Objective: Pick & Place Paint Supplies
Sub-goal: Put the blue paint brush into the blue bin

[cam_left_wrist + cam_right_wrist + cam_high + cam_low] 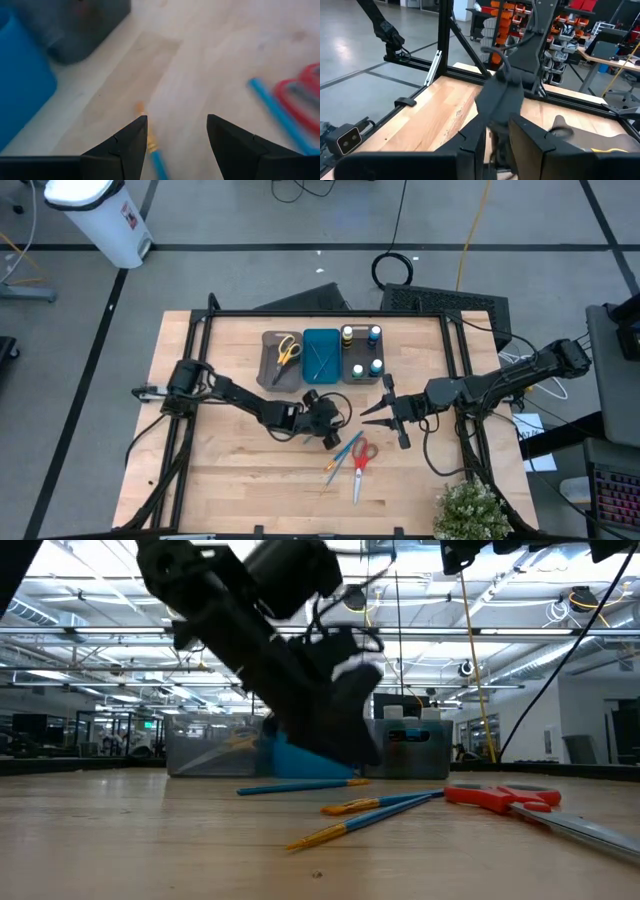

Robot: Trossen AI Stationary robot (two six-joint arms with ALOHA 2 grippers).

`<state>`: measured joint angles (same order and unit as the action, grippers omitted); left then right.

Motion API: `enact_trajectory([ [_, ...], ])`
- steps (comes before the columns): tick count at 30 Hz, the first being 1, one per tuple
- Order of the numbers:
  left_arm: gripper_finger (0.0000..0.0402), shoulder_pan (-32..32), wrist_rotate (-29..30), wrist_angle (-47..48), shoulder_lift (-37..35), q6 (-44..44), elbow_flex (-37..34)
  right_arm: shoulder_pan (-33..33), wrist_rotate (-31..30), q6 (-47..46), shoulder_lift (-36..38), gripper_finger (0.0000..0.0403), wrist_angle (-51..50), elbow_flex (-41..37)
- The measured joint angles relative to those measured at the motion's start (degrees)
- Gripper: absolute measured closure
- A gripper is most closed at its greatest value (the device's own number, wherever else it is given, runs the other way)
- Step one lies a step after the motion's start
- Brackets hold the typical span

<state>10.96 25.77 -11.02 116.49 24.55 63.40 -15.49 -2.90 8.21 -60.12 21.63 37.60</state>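
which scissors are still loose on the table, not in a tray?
The red-handled scissors, lying on bare wood beside the brushes; the yellow-handled scissors sit inside the grey tray.

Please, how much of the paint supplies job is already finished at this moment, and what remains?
Already placed: yellow scissors in the grey tray, thin sticks in the blue tray, four bottles beside them. In hand: nothing; the left gripper hovers open above a blue brush on the table. Left: the brushes and the red scissors. The right gripper waits nearby.
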Motion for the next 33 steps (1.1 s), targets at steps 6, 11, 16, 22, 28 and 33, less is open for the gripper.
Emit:
enact_trajectory([
  [6, 0.0188, -1.95, 0.68, 1.75, 1.76, 1.51, -0.04, 0.00, 0.00, 0.02, 0.00, 0.0330, -0.11, 0.00],
  [11, 0.0188, -2.69, -1.17, 3.00, 1.63, 2.63, -0.02, 0.00, 0.00, 0.02, 0.00, 0.0330, -0.52, 0.00],
  [16, 0.0190, -2.60, -2.93, 4.23, 1.54, 2.59, 0.02, 0.00, 0.00, 0.02, 0.00, 0.0330, -0.51, 0.00],
  [22, 0.0241, -2.41, -3.92, 6.32, 1.52, 3.20, 0.09, 0.00, -0.02, 0.02, 0.00, 0.0330, -0.42, 0.00],
  [28, 0.0315, -2.41, -4.08, 6.72, 1.52, 4.55, 0.09, 0.00, -0.02, 0.00, 0.00, 0.0330, -0.11, 0.00],
  [33, 0.0367, -2.39, -4.76, 6.79, 1.52, 4.61, 0.09, 0.01, -0.02, 0.02, 0.00, 0.0330, -0.26, 0.00],
])
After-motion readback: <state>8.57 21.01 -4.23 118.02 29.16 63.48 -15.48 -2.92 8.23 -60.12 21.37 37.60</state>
